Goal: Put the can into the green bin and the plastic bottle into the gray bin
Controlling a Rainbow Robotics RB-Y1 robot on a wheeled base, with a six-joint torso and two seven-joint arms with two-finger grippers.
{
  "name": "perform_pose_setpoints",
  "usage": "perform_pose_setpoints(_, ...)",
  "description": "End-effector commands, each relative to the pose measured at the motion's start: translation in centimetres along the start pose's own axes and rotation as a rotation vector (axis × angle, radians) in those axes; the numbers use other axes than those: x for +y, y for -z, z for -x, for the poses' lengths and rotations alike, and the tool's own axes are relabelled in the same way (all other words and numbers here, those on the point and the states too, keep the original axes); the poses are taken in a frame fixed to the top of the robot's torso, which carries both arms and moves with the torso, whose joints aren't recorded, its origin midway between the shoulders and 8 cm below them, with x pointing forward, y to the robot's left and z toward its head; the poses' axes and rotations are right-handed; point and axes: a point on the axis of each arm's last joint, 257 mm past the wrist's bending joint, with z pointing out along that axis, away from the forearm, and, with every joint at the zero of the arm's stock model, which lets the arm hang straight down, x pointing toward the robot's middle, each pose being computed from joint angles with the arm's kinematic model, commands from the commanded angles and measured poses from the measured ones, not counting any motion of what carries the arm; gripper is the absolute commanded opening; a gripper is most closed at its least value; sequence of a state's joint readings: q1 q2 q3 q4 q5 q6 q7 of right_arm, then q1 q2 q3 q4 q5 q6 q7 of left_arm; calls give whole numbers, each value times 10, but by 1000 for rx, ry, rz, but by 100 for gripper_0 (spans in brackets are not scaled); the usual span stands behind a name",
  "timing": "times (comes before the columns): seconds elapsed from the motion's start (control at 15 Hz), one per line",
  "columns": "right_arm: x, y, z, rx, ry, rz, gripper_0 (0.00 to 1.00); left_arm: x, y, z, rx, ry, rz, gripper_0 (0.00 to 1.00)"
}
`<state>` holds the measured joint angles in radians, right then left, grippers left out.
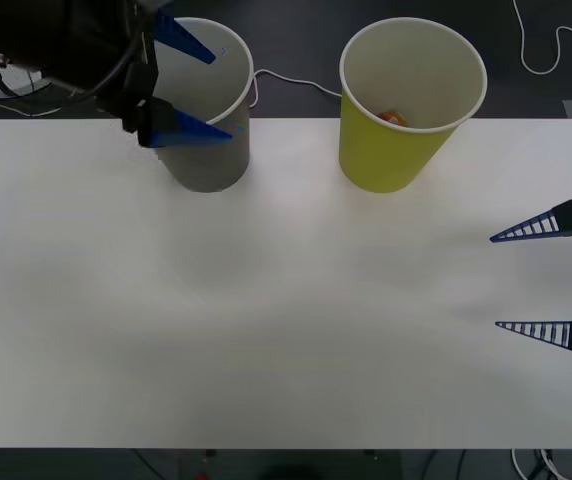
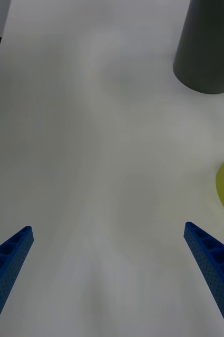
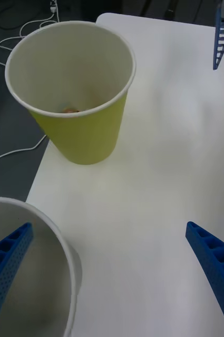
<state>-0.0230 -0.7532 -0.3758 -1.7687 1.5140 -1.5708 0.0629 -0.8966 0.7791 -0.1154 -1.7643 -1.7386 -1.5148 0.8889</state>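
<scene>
here the can (image 1: 393,118) lies inside the green bin (image 1: 386,160) beside the gray bin (image 1: 211,165).

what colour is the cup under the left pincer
Gray with a white rim, clearest in the front view; the left pincer is open above it.

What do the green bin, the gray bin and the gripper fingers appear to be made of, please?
The green bin and the gray bin look like matte paper cups, judging by their rolled white rims and pale insides. The left gripper fingers seem to be blue ribbed plastic.
</scene>
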Motion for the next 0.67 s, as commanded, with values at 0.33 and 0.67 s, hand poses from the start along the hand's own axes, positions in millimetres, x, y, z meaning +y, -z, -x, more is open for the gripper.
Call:
perform_pose_setpoints(0.33, 0, 0, 0, 0, 0, 0, 100, -10, 37, -76, -7, -74, 15, 100)
perform_pose_setpoints(0.67, 0, 0, 0, 0, 0, 0, 100, -26, 52, -121, -3, -137, 46, 100)
